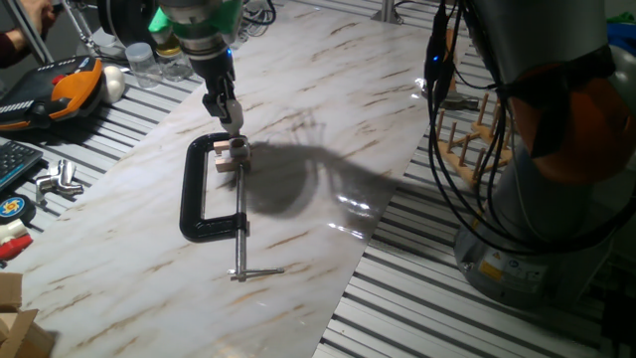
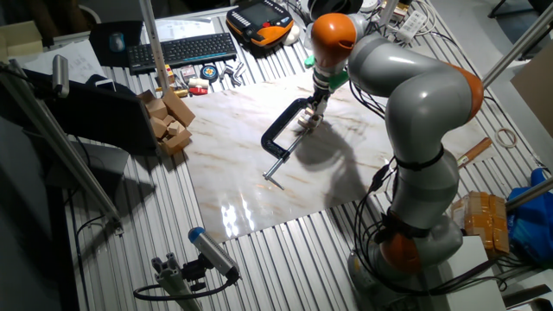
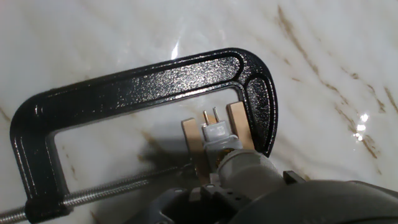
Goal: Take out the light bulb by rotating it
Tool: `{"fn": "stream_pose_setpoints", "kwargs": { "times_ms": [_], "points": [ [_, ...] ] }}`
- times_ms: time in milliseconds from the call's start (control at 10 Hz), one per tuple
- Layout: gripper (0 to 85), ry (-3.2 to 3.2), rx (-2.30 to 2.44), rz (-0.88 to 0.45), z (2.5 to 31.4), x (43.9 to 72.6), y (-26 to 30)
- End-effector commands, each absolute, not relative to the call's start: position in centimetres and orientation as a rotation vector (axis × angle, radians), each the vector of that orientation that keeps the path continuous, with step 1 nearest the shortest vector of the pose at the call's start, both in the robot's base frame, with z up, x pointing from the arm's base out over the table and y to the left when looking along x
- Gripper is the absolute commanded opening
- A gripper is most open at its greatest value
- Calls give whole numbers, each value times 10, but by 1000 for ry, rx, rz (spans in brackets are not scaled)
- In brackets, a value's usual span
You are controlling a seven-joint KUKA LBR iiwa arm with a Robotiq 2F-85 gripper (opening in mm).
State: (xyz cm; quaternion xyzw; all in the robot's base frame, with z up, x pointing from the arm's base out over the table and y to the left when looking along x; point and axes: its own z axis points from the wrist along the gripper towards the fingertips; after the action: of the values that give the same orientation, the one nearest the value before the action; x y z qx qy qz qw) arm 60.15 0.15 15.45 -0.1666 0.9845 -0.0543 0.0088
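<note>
The light bulb (image 3: 217, 132) shows in the hand view as a larger pale, rounded body near the clamped socket, which has two bare pins pointing away from the camera. It hangs just above the small wooden block (image 3: 236, 121), free of it. The block (image 1: 236, 156) sits clamped in a black C-clamp (image 1: 194, 189) that lies flat on the marble board. My gripper (image 1: 231, 115) is a little above the block and shut on the bulb. My fingers are mostly hidden at the bottom of the hand view. The gripper also shows in the other fixed view (image 2: 315, 104).
The clamp's screw and handle (image 1: 241, 261) stick out toward the board's near edge. An orange-and-black tool (image 1: 70, 85), a white ball (image 1: 114, 82) and clear jars (image 1: 144, 62) stand at the back left. A wooden peg rack (image 1: 477, 139) is on the right. Loose wooden blocks (image 2: 168, 121) lie beside the board.
</note>
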Motion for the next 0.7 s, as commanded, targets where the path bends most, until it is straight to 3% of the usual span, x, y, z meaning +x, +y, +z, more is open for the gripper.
{"fn": "stream_pose_setpoints", "kwargs": {
  "times_ms": [0,600],
  "points": [
    [0,3074,-506,-170,156,602,-1],
    [0,3067,-324,-90,163,606,-63]
  ]
}}
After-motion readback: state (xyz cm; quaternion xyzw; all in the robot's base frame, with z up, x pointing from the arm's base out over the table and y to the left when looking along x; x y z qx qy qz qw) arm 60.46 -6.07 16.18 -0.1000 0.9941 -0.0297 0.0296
